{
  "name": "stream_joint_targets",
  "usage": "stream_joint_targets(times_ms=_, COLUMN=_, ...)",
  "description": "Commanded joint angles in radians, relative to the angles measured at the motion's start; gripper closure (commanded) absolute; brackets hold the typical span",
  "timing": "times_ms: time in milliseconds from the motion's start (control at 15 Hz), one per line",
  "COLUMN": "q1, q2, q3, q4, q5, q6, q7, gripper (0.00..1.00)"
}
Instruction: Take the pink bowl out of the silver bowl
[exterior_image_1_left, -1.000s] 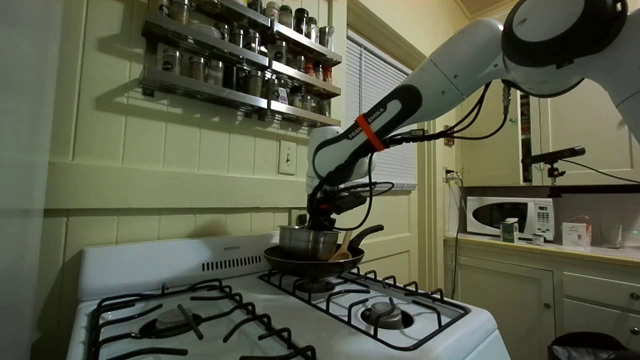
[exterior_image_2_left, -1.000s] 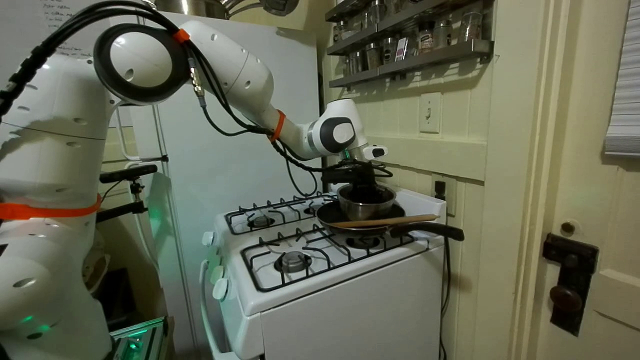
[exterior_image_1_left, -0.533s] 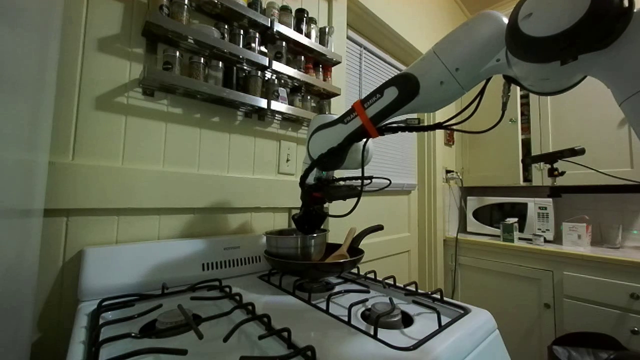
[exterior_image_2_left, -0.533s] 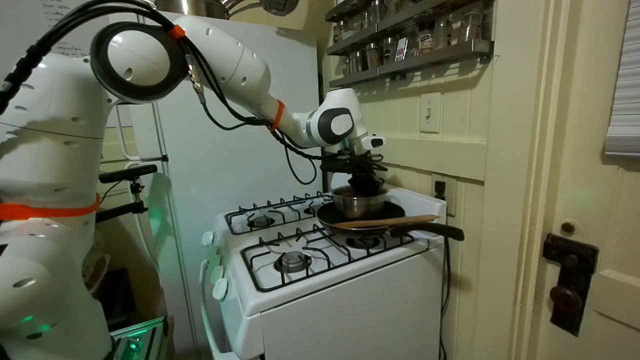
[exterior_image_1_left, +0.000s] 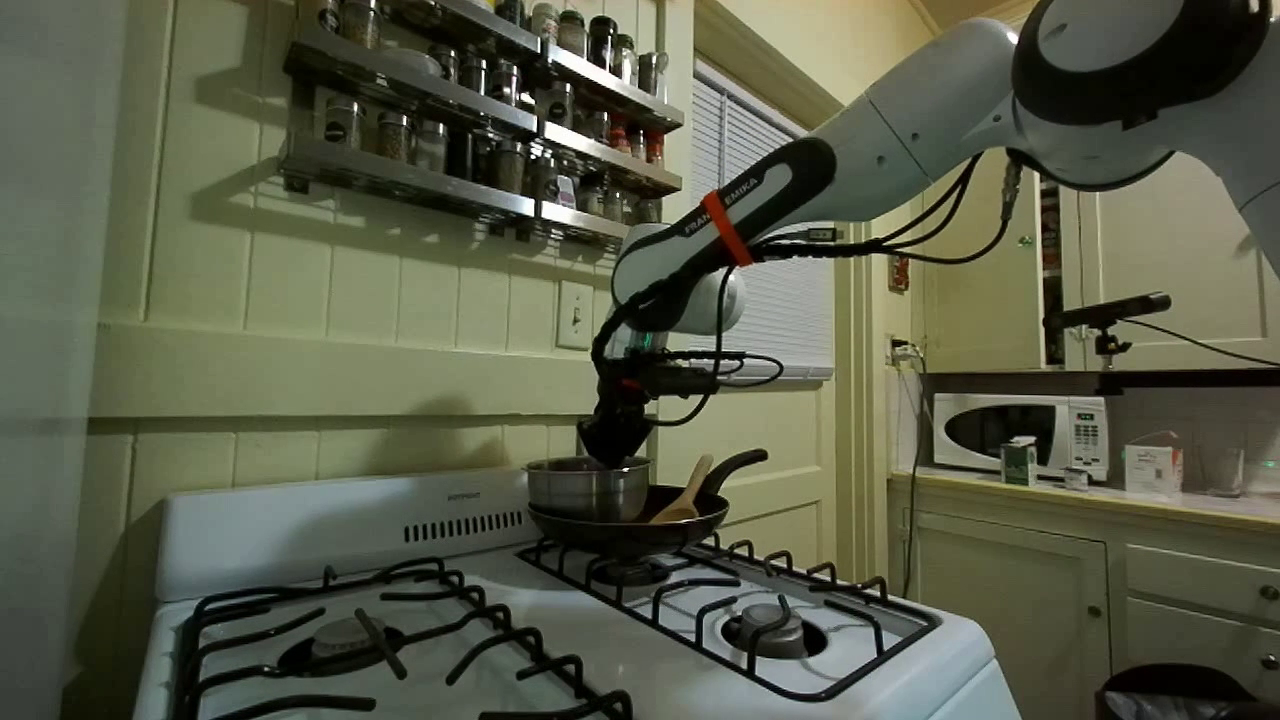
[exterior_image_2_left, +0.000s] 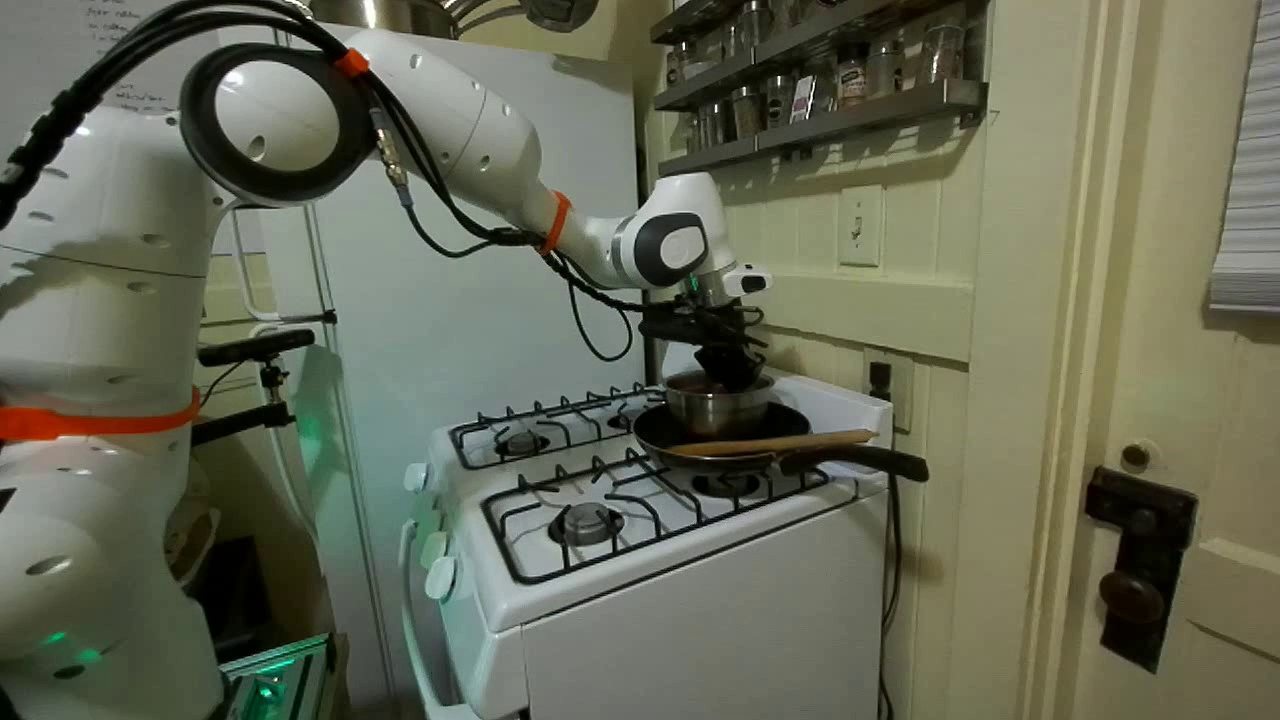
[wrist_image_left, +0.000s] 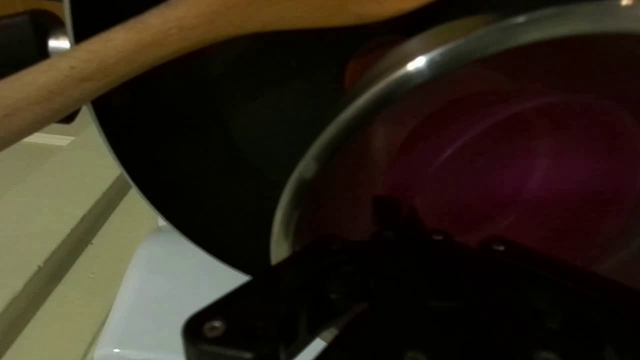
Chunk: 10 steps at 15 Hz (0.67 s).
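Observation:
The silver bowl sits in the dark frying pan at the back of the stove; it also shows in an exterior view. Its shiny rim curves across the wrist view. The pink bowl lies dim inside the silver bowl in the wrist view; the silver wall mostly hides it in the exterior views. My gripper points down at the silver bowl's mouth, also in an exterior view. Its fingertips look together, near the pink bowl's edge. The pink bowl's rim seems held between them, though it is dark there.
The frying pan stands on the burner grate with its black handle pointing outward. A wooden spoon lies across the pan beside the silver bowl. The stove's backguard and the wall are close behind. Spice shelves hang above.
My gripper has risen from deeper in the silver bowl to its mouth and moved toward the stove's middle. The silver bowl has shifted the same way within the pan, and the spoon slightly.

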Motion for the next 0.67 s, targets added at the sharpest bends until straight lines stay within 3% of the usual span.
stream_joint_targets(times_ms=0, q1=0.006, q2=-0.047, q3=-0.003, q4=-0.002, q5=0.01, q6=-0.049, q7=0.042, gripper=0.99)
stream_joint_targets(times_ms=600, q1=0.02, q2=-0.203, q3=0.036, q4=0.029, q5=0.039, q6=-0.228, q7=0.06, gripper=0.99)
